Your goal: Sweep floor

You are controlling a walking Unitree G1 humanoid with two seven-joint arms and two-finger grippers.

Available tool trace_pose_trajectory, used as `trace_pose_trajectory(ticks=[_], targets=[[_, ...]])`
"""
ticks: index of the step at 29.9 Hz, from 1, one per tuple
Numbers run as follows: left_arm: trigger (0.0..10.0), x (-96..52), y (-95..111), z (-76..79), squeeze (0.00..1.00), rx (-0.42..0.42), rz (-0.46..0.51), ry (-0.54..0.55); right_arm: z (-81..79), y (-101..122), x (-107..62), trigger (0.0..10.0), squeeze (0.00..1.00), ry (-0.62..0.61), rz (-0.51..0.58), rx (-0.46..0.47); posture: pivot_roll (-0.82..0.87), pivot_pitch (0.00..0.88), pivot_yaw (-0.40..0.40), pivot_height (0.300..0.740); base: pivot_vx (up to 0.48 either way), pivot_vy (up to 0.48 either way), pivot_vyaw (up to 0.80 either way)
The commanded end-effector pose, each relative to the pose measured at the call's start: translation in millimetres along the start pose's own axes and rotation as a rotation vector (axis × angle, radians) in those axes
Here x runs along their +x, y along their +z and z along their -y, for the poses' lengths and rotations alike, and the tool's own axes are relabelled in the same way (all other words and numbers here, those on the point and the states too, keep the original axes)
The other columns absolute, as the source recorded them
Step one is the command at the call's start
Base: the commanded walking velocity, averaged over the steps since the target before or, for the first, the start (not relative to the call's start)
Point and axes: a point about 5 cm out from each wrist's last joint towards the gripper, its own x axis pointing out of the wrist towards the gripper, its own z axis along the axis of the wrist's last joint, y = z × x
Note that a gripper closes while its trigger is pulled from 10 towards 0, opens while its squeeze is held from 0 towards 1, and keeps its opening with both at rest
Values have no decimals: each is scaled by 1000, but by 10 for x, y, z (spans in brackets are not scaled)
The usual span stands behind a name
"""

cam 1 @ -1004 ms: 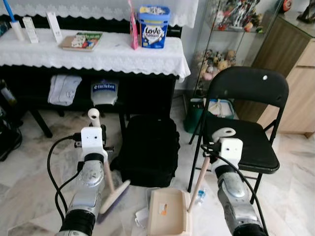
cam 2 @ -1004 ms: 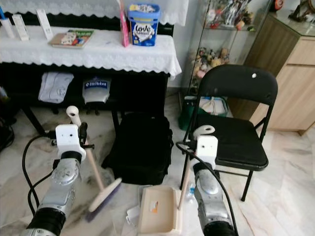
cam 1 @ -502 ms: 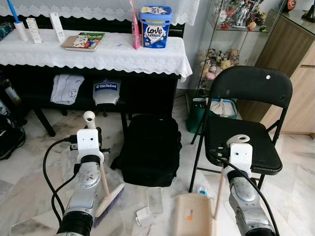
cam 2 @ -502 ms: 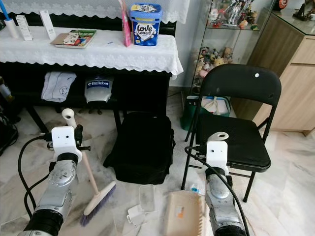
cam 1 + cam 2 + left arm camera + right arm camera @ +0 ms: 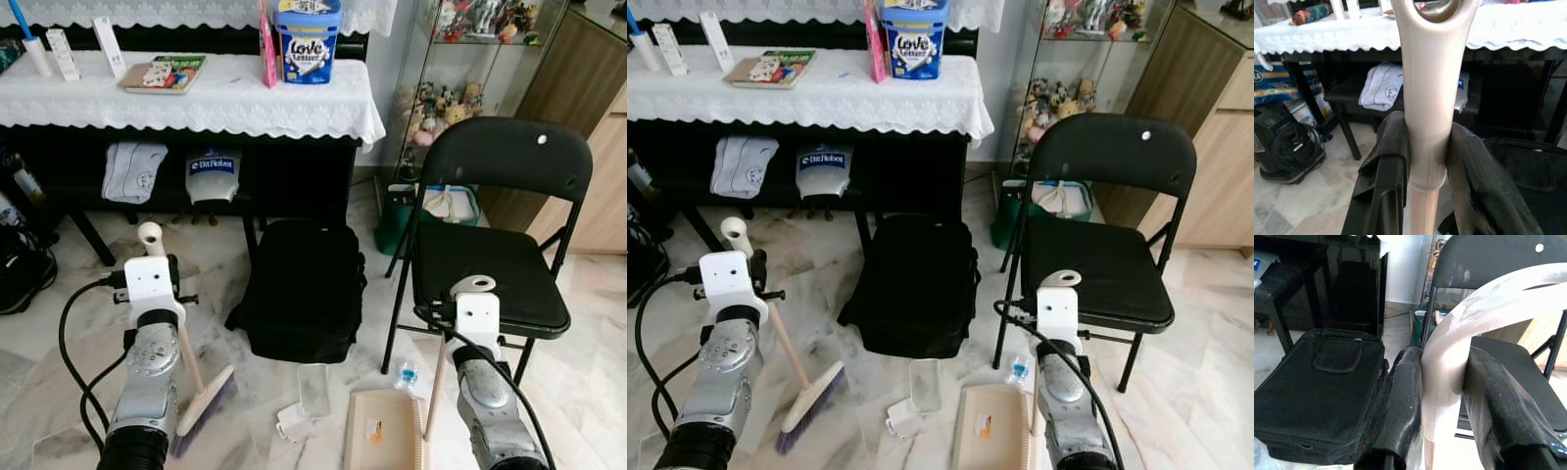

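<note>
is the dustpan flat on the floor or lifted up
Flat on the floor: the dustpan lies tray-down on the tiles, its handle upright in the right gripper.

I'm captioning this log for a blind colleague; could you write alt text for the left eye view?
The left gripper holds a broom and the right gripper a dustpan, both resting on marble floor scattered with litter, before a black bag and folding chair.

Both silver arms were extended forward and down. The left gripper (image 5: 1425, 161) was clamped on a pale handle at seven o'clock; the right gripper (image 5: 1442, 382) was likewise clamped on a handle at five o'clock.
</note>
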Motion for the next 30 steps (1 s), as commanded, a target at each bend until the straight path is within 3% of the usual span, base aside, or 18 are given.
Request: trace_pose_trajectory(ticks=[1,11,17,30], targets=[[10000,50,149,-28,0,-13,50,4,38,95,50,10000,0,-1,50,-12,26,104,7,740,0,0,0],[10000,65,204,-62,0,-37,56,19,60,163,86,10000,0,-2,106,-24,30,113,9,740,0,0,0],[10000,60,226,-93,0,-33,57,31,-12,210,110,10000,0,43,138,-8,39,122,3,740,0,0,0],[10000,51,95,-165,0,-42,-66,50,-263,-84,-39,10000,0,117,54,26,55,180,-2,740,0,0,0]])
